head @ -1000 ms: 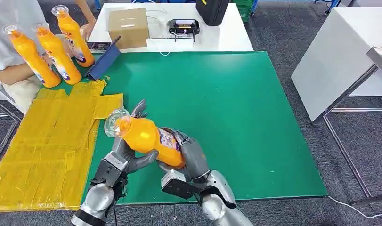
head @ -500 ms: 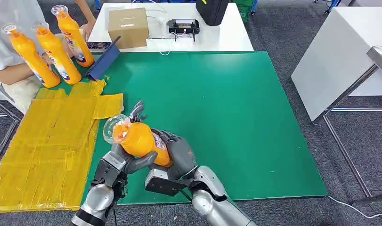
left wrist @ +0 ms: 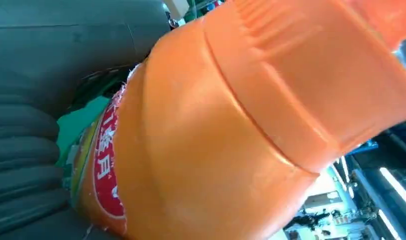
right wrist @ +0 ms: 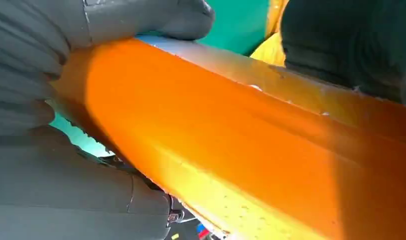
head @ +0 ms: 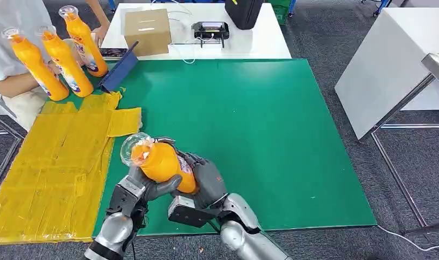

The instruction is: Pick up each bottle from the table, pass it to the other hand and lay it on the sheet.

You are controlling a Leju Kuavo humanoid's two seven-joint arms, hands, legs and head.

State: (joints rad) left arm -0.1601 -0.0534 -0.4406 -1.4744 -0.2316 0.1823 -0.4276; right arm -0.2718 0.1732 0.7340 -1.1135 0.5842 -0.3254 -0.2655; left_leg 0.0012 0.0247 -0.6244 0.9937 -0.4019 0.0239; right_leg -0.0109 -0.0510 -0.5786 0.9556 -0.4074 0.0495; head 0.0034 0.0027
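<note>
1. Since a second ago the orange bottle [head: 162, 162] has moved left toward the yellow sheet [head: 54, 168] and stands steeper.
2. The left hand [head: 146, 187] and the right hand [head: 206, 179] both grip it, fingers wrapped around its body, above the green mat [head: 260, 130].
3. Count: one held bottle; three standing bottles [head: 63, 59] at the far left by a person [head: 11, 81]; one sheet.

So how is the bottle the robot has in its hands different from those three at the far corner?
The held bottle lies tilted above the green mat, gripped by the left hand and right hand; the three bottles stand upright by a person, who touches them. The held bottle sits near the robot, the three far off. All are orange with clear caps.
</note>
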